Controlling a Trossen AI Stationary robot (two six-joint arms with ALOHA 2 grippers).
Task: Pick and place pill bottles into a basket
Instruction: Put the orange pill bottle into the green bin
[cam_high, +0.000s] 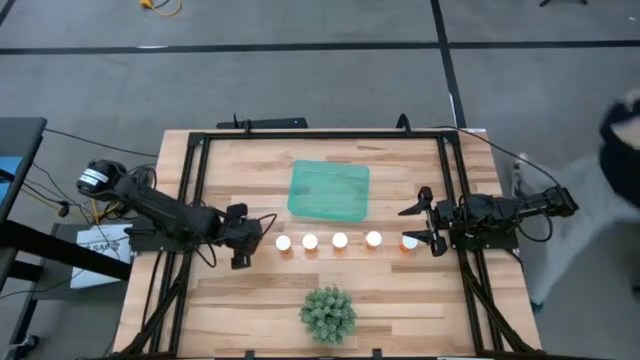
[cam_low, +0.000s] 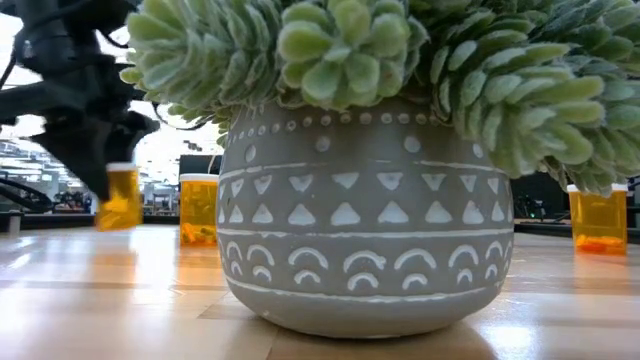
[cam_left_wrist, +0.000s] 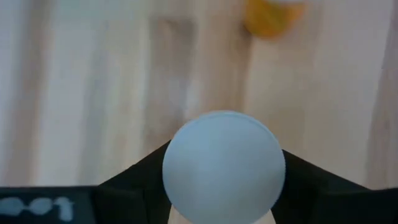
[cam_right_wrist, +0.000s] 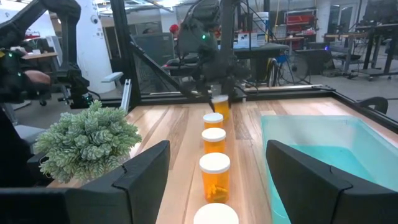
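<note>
The grey patterned ceramic pot (cam_low: 365, 225) of the spiky green plant (cam_high: 328, 313) stands on the wooden tabletop (cam_high: 230, 300). Beyond it, a row of amber white-capped pill bottles (cam_high: 340, 240) lies just short of the translucent teal-green plastic basket (cam_high: 329, 191). Left of that basket, the left pincer (cam_high: 243, 240) clamps one lifted bottle (cam_left_wrist: 222, 168). Right of it, the right pincer (cam_high: 421, 222) is partly open above the end bottle (cam_high: 409, 242).

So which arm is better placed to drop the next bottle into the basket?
Left: the left end effector holds a pill bottle clear of the table; the right end effector is open.
</note>
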